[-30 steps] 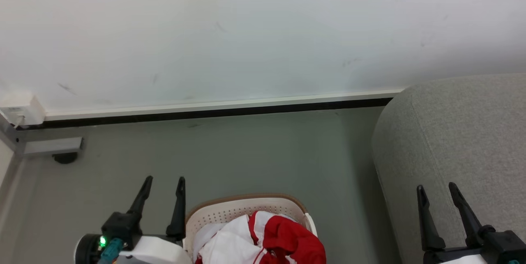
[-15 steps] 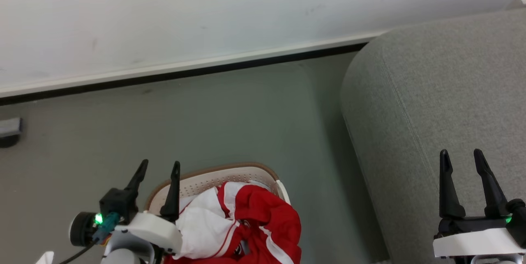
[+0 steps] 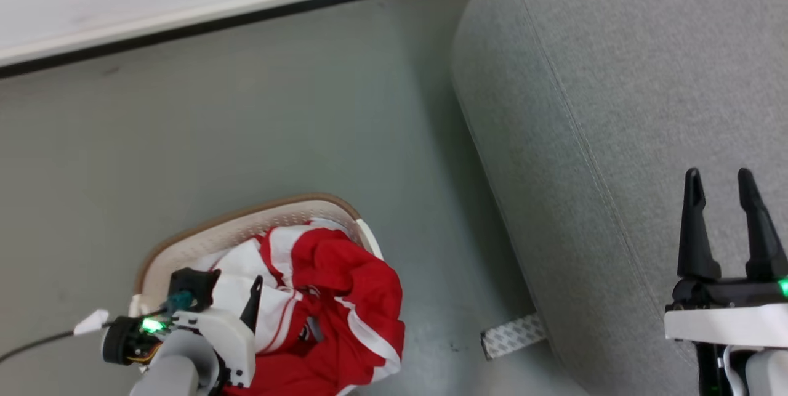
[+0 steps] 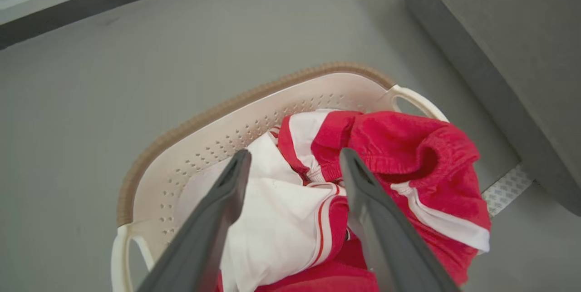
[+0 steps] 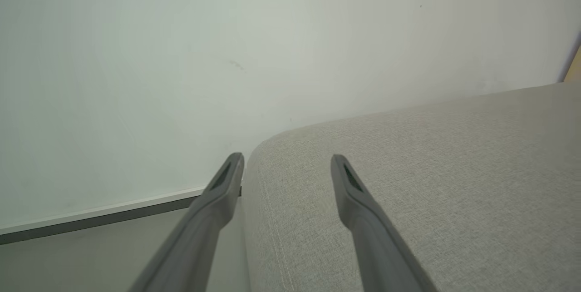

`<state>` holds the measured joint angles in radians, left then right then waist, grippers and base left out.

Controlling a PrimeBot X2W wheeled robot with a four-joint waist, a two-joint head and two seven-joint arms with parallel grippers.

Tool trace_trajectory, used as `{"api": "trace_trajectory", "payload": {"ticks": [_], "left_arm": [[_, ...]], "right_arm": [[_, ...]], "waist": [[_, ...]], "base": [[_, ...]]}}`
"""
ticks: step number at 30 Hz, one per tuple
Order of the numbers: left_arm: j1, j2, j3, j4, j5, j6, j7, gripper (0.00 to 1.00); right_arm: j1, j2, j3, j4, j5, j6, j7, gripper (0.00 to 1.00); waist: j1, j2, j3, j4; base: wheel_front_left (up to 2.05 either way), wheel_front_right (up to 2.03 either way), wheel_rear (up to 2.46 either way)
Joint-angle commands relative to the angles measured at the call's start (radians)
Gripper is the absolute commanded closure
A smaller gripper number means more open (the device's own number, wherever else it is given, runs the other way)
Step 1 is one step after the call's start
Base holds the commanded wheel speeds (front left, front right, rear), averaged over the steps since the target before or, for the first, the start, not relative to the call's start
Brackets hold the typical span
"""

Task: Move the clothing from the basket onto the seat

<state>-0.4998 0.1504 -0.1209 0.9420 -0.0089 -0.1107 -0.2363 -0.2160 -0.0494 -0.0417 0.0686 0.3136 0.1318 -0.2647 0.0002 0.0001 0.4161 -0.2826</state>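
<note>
The right gripper (image 5: 287, 158) has its two dark fingers spread wide with nothing between them, one showing against the light grey seat (image 5: 431, 183) and the other just off its rounded corner, with a white wall (image 5: 181, 56) and skirting (image 5: 113, 217) behind the seat.

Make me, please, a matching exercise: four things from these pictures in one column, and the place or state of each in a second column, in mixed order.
1. cream-white perforated plastic basket with brown rim
2. red and white fabric garment
3. left gripper
4. right gripper

A. open, over the light grey fabric seat
B. on the floor, left of the seat
C. open, above the garment
D. heaped in the basket

Pairs: 1-B, 2-D, 3-C, 4-A
</note>
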Motion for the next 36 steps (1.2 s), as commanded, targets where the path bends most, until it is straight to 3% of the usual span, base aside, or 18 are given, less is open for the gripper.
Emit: {"api": "trace_trajectory", "payload": {"ticks": [1, 12, 23, 32, 33, 34, 36], "left_arm": [[-0.034, 0.017, -0.011, 0.039, 0.013, -0.002, 0.011, 0.0], [-0.19, 0.074, -0.088, 0.285, 0.03, -0.019, 0.107, 0.0], [-0.266, 0.118, -0.174, 0.337, 0.045, -0.018, 0.242, 0.0], [-0.264, 0.121, -0.197, 0.346, 0.041, 0.007, 0.331, 0.0], [-0.262, 0.118, -0.199, 0.346, 0.04, 0.01, 0.325, 0.06], [-0.259, 0.115, -0.201, 0.346, 0.038, 0.012, 0.316, 0.57], [-0.252, 0.107, -0.203, 0.346, 0.032, 0.015, 0.304, 0.8]], "right_arm": [[-0.021, -0.002, -0.006, -0.012, 0.014, -0.002, 0.001, 0.0], [-0.091, -0.002, 0.03, -0.07, 0.086, -0.002, 0.001, 0.0], [-0.132, -0.002, 0.047, -0.102, 0.137, -0.002, 0.001, 0.0], [-0.138, -0.002, 0.058, -0.09, 0.156, -0.002, 0.001, 0.0], [-0.138, -0.002, 0.057, -0.088, 0.156, -0.002, 0.001, 0.0], [-0.137, -0.002, 0.057, -0.085, 0.155, -0.002, 0.001, 0.0], [-0.136, -0.002, 0.053, -0.082, 0.15, -0.002, 0.001, 0.0]], "waist": [[-0.0002, -0.0001, 0.053, -0.043], [-0.0002, -0.0001, 0.224, -0.132], [-0.0002, -0.0001, 0.361, -0.189], [-0.0002, -0.0001, 0.381, -0.208], [-0.0002, -0.0001, 0.378, -0.208], [-0.0002, -0.0001, 0.374, -0.207], [-0.0002, -0.0001, 0.363, -0.204]], "base": [[0.0, 0.0, 0.0], [0.0, 0.0, 0.0], [0.0, 0.0, 0.0], [0.0, 0.0, 0.0], [0.0, 0.0, 0.0], [0.0, 0.0, 0.0], [0.0, 0.0, 0.0]]}}
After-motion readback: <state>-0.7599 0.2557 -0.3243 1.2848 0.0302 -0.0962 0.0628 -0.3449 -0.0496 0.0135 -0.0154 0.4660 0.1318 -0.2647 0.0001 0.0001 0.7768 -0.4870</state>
